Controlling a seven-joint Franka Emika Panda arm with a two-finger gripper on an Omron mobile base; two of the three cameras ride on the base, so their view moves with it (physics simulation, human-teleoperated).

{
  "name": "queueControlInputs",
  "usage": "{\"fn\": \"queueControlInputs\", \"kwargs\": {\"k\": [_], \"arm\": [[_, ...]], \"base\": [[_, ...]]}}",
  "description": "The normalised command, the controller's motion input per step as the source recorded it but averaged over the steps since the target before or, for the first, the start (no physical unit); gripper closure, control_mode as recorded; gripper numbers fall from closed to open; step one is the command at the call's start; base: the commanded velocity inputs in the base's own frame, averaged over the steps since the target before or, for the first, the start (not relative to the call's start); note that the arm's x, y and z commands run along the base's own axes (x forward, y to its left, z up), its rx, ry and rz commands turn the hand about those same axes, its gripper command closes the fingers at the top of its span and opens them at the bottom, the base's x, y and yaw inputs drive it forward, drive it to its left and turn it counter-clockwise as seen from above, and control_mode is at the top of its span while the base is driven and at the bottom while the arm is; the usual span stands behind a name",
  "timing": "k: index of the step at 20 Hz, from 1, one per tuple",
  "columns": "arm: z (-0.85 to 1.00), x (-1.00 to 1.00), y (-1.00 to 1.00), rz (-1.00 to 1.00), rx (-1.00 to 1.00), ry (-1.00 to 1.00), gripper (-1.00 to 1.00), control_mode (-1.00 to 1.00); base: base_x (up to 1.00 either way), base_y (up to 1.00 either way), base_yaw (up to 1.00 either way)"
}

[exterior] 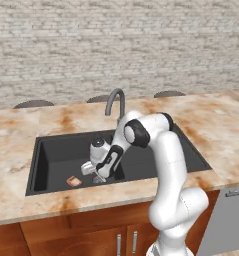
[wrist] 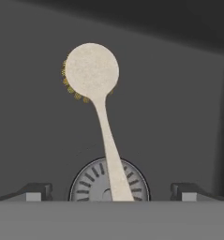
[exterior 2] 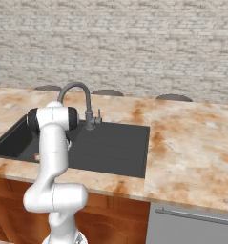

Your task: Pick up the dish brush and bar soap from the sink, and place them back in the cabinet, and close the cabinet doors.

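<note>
Soap, the bar soap [exterior: 74, 181], lies at the sink's [exterior: 38, 165] near left, beside the lowered gripper [exterior: 93, 176]. Right base view: faucet [exterior 2: 82, 102] behind the arm. Hand view: jaws wide, straddling the dish brush [wrist: 101, 117] over the drain [wrist: 87, 183]. Nothing is picked yet.

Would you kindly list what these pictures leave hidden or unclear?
- Dish brush: handle end cut off at the hand view's bottom edge, over the drain.
- Bar soap: too small in the left base view to show detail.
- Sink: its left basin floor is hidden by the arm in the right base view.
</note>
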Motion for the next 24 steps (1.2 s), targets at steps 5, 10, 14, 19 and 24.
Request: {"fn": "queueControlInputs", "kwargs": {"k": [5,10,14,19,24], "arm": [[-0.17,0.21,0.00,0.00,0.00,0.00,-1.00,-1.00],[-0.17,0.16,0.00,0.00,0.00,0.00,-1.00,-1.00],[-0.10,0.04,0.00,0.00,0.00,0.00,-1.00,-1.00],[-0.23,0.01,0.00,0.00,0.00,0.00,-1.00,-1.00],[-0.27,0.02,0.00,0.00,0.00,0.00,-1.00,-1.00]], "base": [[0.00,0.00,0.00],[0.00,0.00,0.00],[0.00,0.00,0.00],[0.00,0.00,0.00],[0.00,0.00,0.00]]}}
